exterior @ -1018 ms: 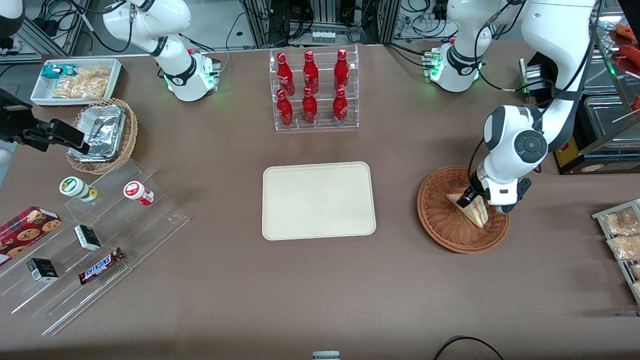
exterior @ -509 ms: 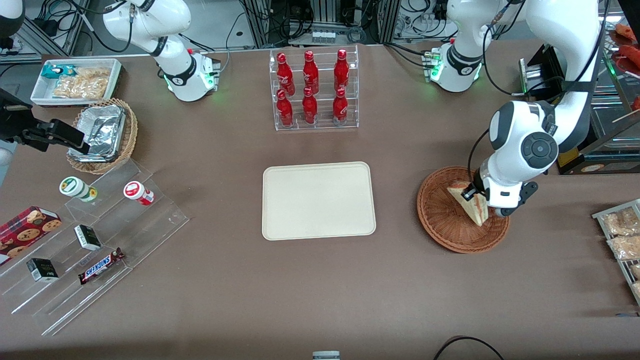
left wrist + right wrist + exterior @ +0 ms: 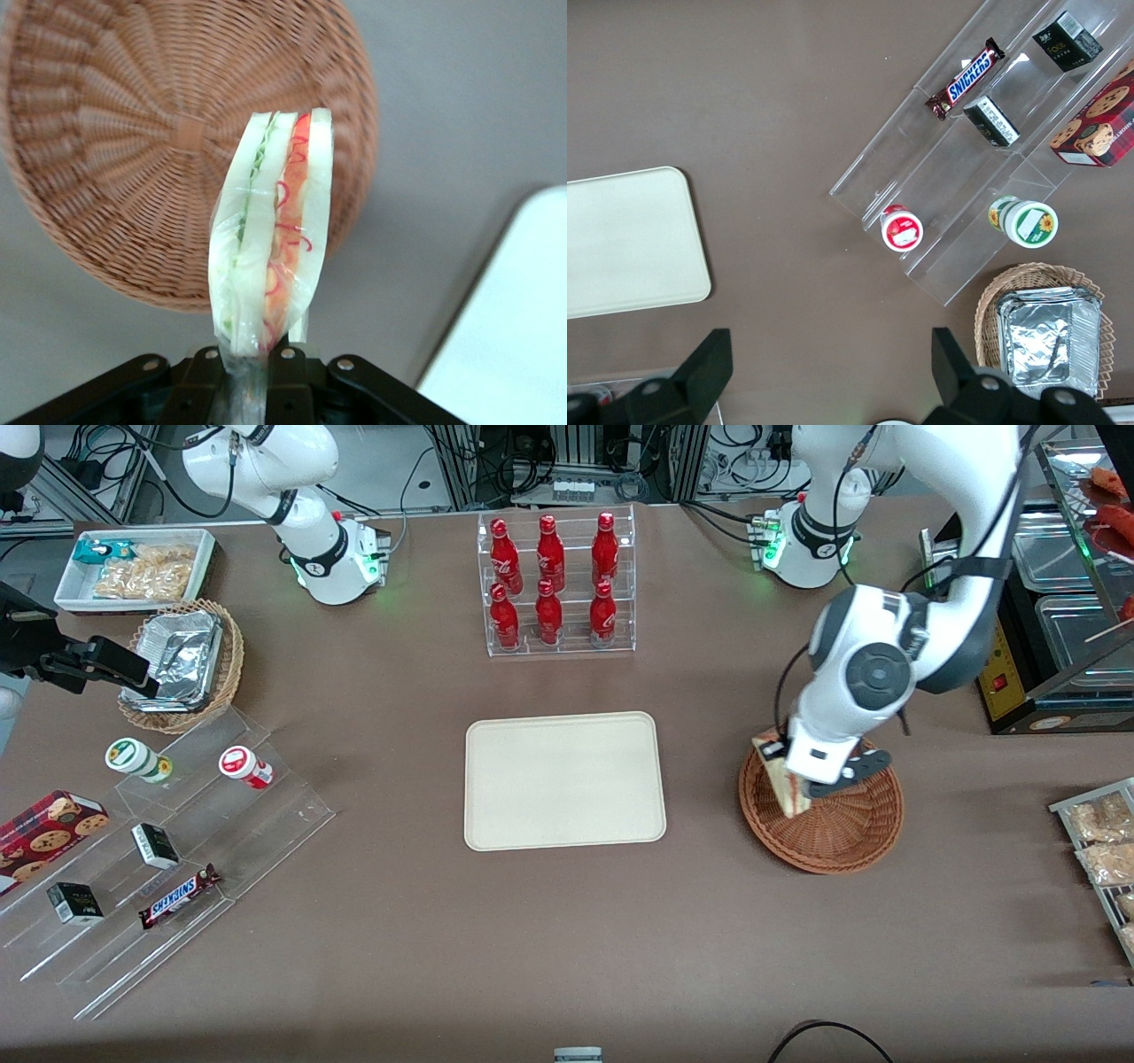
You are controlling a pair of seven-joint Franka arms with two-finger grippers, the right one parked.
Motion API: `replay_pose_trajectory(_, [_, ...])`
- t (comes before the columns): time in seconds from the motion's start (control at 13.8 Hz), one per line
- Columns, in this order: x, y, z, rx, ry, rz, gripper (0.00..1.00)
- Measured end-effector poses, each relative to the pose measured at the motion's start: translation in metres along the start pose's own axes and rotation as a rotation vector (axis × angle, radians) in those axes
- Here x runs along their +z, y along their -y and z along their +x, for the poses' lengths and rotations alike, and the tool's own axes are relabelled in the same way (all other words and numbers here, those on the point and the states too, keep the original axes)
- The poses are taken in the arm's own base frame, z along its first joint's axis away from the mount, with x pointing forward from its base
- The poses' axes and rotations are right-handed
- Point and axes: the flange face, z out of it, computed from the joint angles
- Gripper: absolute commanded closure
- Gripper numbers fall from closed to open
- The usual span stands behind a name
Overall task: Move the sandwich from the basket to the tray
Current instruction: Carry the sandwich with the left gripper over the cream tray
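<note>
My pincer (image 3: 244, 363) is pinching the sandwich (image 3: 270, 235) by its base, both black fingers (image 3: 205, 379) pressed against the clear wrapping. The wedge is soft and pale, three slabs of white bread with a thin green layer and curls of red filling showing along the cut side, all under glossy film. I hold it lifted above the basket (image 3: 115, 133), clear of the weave, over the rim that faces the tray (image 3: 564, 779).

The basket is a shallow round bowl of reddish-brown wicker, its strands coiling out from a small square knot at the centre. Nothing lies in the part of it I can see. The tray is a flat cream rectangle with rounded corners and a low rim, smooth and matte, sitting on the brown table (image 3: 443, 957) toward the parked arm's end from the basket. Only bare table lies between the two.

Farther from the front camera than the tray stands a clear acrylic rack (image 3: 558, 584) of six red bottles. Toward the parked arm's end is a stepped clear display (image 3: 168, 850) with small jars, dark boxes and a chocolate bar, a tan wicker basket of foil containers (image 3: 182, 664), and a white bin of snack packets (image 3: 133, 567).
</note>
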Motion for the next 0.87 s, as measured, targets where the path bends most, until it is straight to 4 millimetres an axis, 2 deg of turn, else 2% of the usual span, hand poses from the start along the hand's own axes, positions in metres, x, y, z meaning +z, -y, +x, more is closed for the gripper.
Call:
replay_pose_trajectory(0.29, [0.014, -0.080, -0.041, 0.145, -0.003, 0.010, 0.96])
replay_pose_trajectory(0.65, [0.029, -0.176, -0.066, 0.205, 0.017, -0.050, 0.96])
replay_pose_trajectory(0.87, [0.041, -0.226, -0.085, 0.183, 0.013, -0.065, 0.96])
